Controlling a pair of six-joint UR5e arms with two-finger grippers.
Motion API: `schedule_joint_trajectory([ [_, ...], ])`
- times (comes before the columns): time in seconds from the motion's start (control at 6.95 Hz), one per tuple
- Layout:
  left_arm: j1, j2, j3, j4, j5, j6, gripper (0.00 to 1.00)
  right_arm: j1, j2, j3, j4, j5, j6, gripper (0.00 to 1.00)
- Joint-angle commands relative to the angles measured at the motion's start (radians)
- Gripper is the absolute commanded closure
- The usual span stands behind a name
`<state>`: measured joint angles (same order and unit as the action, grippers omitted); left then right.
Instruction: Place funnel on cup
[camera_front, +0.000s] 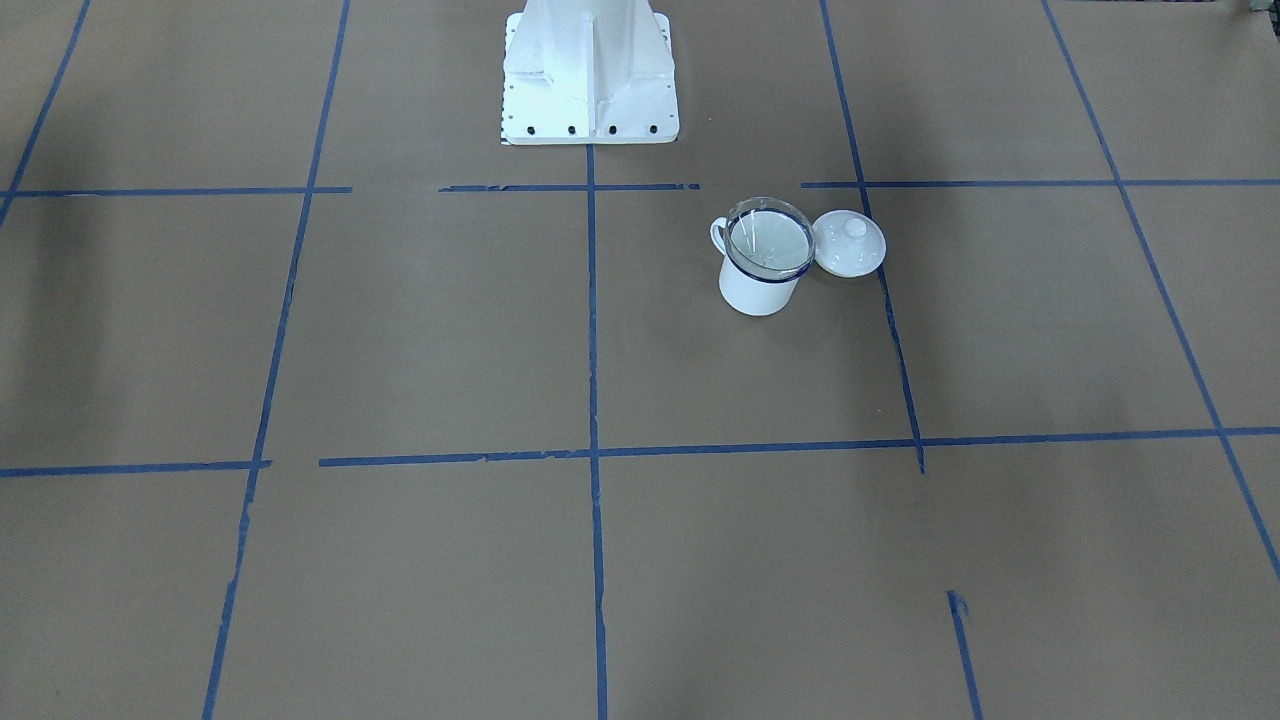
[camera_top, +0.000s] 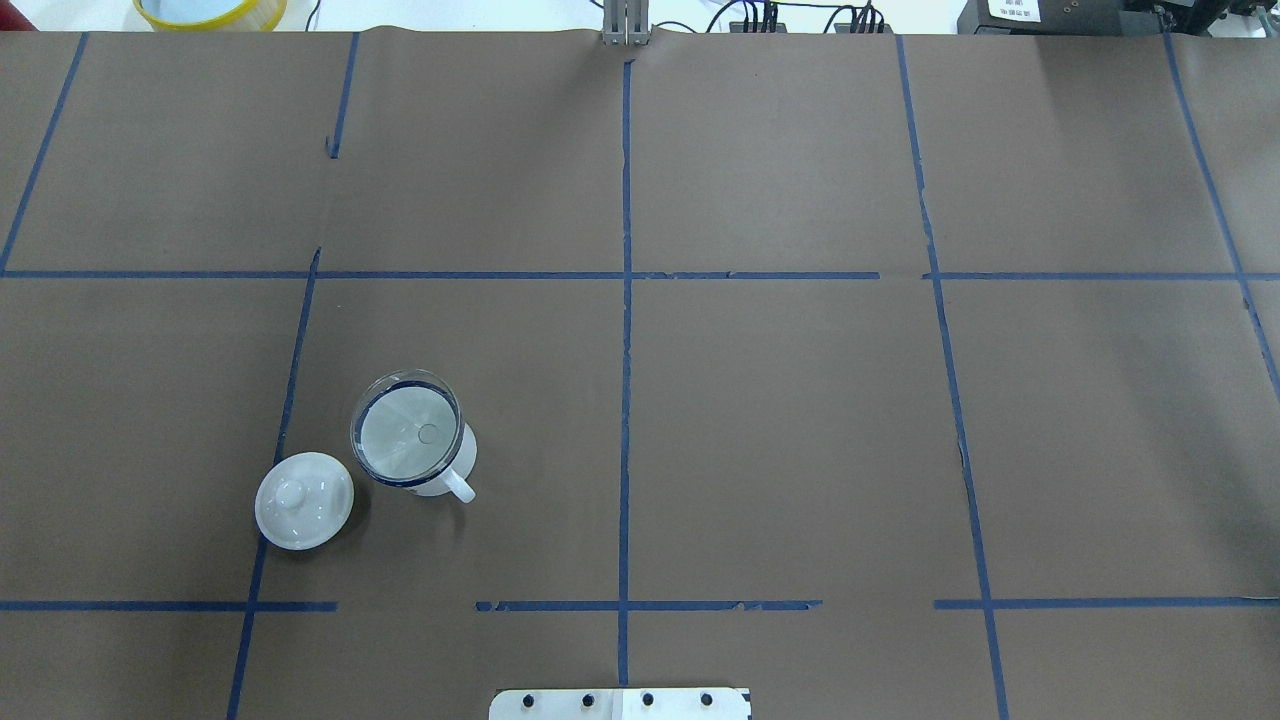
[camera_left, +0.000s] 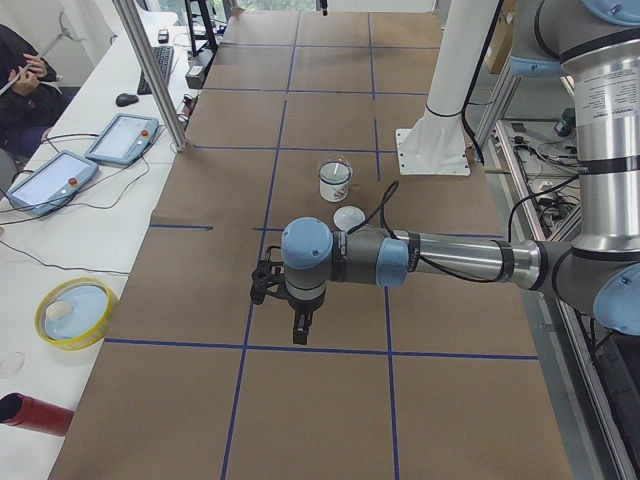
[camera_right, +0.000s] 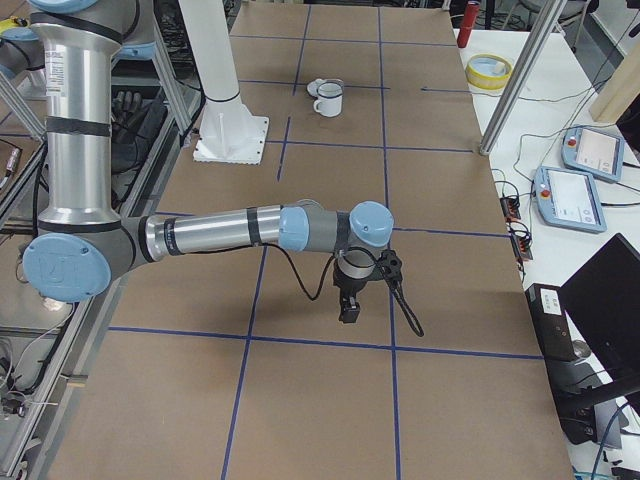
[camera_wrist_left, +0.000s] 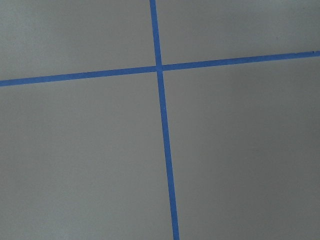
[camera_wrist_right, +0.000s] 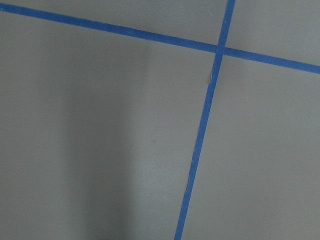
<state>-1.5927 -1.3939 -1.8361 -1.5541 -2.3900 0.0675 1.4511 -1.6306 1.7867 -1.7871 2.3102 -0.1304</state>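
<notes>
The white enamel cup (camera_front: 758, 290) with a dark blue rim stands upright on the brown table, also in the overhead view (camera_top: 447, 473). The clear funnel (camera_front: 768, 240) sits in its mouth, rim on rim, also in the overhead view (camera_top: 407, 440). Both are small in the side views (camera_left: 334, 182) (camera_right: 329, 100). My left gripper (camera_left: 299, 327) hangs over the table far from the cup, seen only from the left side; I cannot tell whether it is open. My right gripper (camera_right: 348, 311) shows only from the right side, far from the cup; I cannot tell its state. Both wrist views show only table and tape.
A round white knobbed lid (camera_front: 849, 243) lies flat right beside the cup, also in the overhead view (camera_top: 304, 500). A white post stands at the table's middle edge. A yellow-rimmed bowl (camera_left: 73, 312) and teach pendants (camera_left: 122, 137) lie on the side bench.
</notes>
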Motion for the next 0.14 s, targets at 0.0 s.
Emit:
schedule_joint_trajectory([
  [0.0,-0.003,0.0,0.001,0.0,0.0,0.0,0.0,0.0,0.0,-0.001,0.0,0.0,0.0,0.0],
])
